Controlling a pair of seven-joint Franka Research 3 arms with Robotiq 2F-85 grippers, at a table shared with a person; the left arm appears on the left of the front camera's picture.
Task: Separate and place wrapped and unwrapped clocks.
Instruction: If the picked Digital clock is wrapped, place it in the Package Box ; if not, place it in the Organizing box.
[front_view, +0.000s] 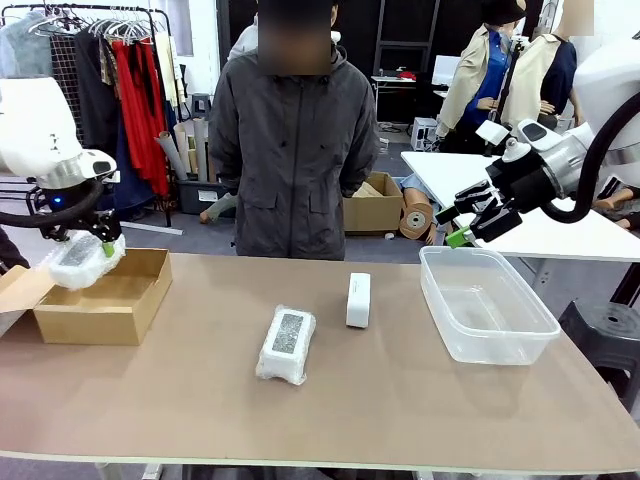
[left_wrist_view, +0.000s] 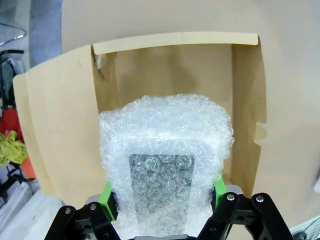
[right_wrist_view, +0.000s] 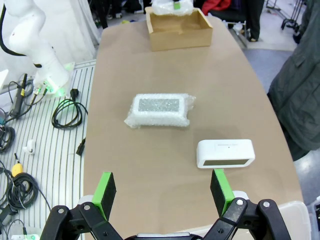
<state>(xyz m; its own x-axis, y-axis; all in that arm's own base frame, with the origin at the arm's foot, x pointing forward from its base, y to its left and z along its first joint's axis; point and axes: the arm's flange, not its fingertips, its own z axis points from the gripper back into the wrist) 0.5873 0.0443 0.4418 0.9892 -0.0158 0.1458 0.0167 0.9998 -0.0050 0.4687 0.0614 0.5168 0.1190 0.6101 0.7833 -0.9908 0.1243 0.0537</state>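
Left claw (left_wrist_view: 161, 192) holds wrapped clock (left_wrist_view: 165, 145)

It hangs over the cardboard box (front_view: 110, 310) at 9 o'clock, lower end cut off. Second wrapped clock (front_view: 287, 343) lies at the centre of the surface (front_view: 400, 400), bare clock (front_view: 358, 299) at its 1 o'clock. Right claw (right_wrist_view: 162, 185) gapes empty.

Two glossy white, rounded robot arms, the left arm (front_view: 35, 125) and right arm (front_view: 612, 75), each trailing a looped black cable (front_view: 590, 175) and ending in a black linkage gripper, left gripper (left_wrist_view: 162, 192) and right gripper (right_wrist_view: 162, 186), with bright green pads (right_wrist_view: 104, 186) and silver screws (right_wrist_view: 236, 202).
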